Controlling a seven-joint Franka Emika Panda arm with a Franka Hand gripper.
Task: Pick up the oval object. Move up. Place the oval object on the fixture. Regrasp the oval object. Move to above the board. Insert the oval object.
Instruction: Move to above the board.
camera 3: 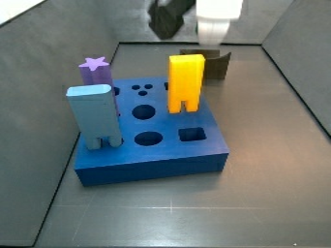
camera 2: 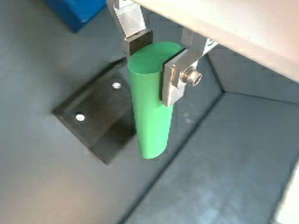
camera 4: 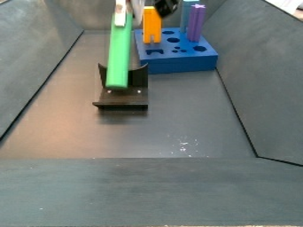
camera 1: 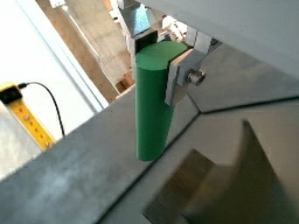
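Green rod [camera 2: 149, 105] hangs aslant in the gripper [camera 2: 162, 59], its silver fingers [camera 2: 177, 77] pinching it near the top end so that most of its length reaches down below the pads. Both wrist views show this grip, and in a wrist view the rod's lower rounded end is clear of the floor [camera 1: 70, 166]. In a side view the rod [camera 4: 120, 55] is held at a slant, well off vertical, directly over the fixture [camera 4: 122, 92], whose dark base plate [camera 2: 100, 118] also shows beneath the rod in a wrist view.

What the coming move depends on is this line-up: the rod's long axis slants well off vertical, while the fixture sits just beneath its lower tip. I cannot tell from these views whether the tip already touches the bracket or hangs a little above it. My judgement is that the rod is on its way to being set on the fixture, with the regrasp and the insertion not yet done.

The blue board [camera 4: 178, 51] sits well apart, toward the far end of the floor, carrying the yellow forked block [camera 3: 188, 81], a grey-blue block [camera 3: 93, 114] and a purple star piece [camera 3: 95, 68].
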